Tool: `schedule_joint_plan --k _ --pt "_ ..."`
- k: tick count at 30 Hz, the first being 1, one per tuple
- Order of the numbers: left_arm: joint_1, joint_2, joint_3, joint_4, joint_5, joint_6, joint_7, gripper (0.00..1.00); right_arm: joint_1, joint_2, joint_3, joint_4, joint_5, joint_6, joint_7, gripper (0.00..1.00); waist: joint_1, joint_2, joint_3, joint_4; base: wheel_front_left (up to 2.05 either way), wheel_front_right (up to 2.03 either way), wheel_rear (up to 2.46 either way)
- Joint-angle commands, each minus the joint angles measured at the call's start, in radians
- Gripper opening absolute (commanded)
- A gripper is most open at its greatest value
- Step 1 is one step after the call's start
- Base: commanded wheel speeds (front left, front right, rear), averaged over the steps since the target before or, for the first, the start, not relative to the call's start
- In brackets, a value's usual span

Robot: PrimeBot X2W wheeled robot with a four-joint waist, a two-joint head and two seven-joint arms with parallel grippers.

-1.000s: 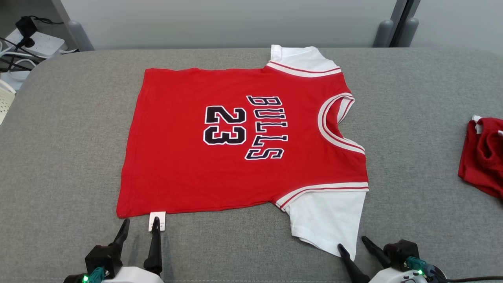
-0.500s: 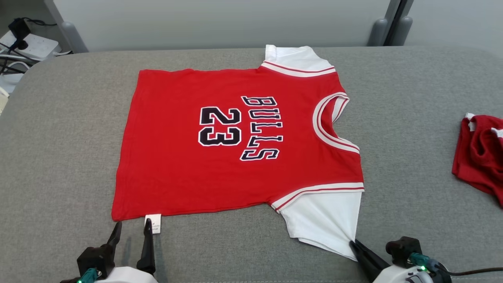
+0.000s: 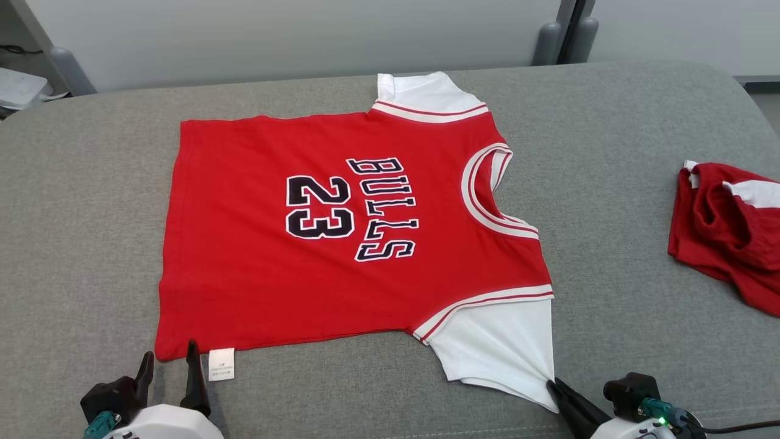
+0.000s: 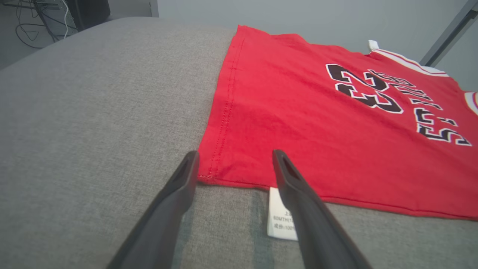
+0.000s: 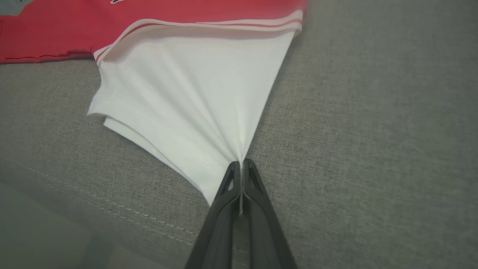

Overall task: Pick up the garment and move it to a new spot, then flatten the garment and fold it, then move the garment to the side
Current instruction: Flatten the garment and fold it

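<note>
- Centrally in the head view, the red garment [image 3: 341, 244], printed "BULLS 23", lies flat on the grey padded surface [image 3: 609, 183], with its collar toward frame right.
- Right hand [image 3: 557, 390], lower right: fingers pressed together on the corner of the white sleeve [image 3: 499, 347], and creases fan out from the pinch.
- Left hand [image 3: 170, 350], lower left: fingers spread, empty, tips at the hem corner beside the care label [image 3: 220, 364].
- Crumpled red cloth [image 3: 725, 238], right edge: well apart from the garment.

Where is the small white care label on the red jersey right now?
In the head view, the care label sticks out from the jersey's near edge at lower left, lying on the grey cushion just right of the open left gripper.
</note>
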Motion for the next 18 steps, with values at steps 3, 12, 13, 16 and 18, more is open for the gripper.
schedule_joint_plan --k 3,12,13,16,18 --pt "-0.055 0.012 0.049 0.028 -0.023 0.004 -0.006 1.0 0.013 -0.032 0.022 -0.017 0.004 -0.004 0.003 0.0 0.0 -0.0001 0.016 -0.016 0.0 0.0 0.0" --pt "-0.105 0.012 0.095 0.103 -0.016 -0.009 -0.006 1.0 -0.012 -0.032 0.019 -0.049 -0.001 -0.004 0.003 0.0 0.0 -0.0001 0.042 -0.038 0.0 0.0 0.0" --pt "-0.11 0.012 0.098 0.111 -0.017 -0.011 -0.006 0.95 -0.014 -0.032 0.02 -0.052 -0.002 -0.004 0.003 0.0 0.0 -0.0001 0.044 -0.04 0.0 0.0 0.0" --pt "-0.119 0.012 0.089 0.139 -0.025 -0.012 -0.006 0.0 -0.019 -0.027 0.02 -0.058 -0.004 -0.004 0.003 0.0 0.0 -0.0001 0.047 -0.043 0.0 0.0 0.0" --pt "-0.123 0.012 0.084 0.142 -0.026 -0.01 -0.006 0.0 -0.022 -0.025 0.018 -0.062 -0.004 -0.004 0.003 0.0 0.0 -0.0001 0.048 -0.043 0.0 0.0 0.0"
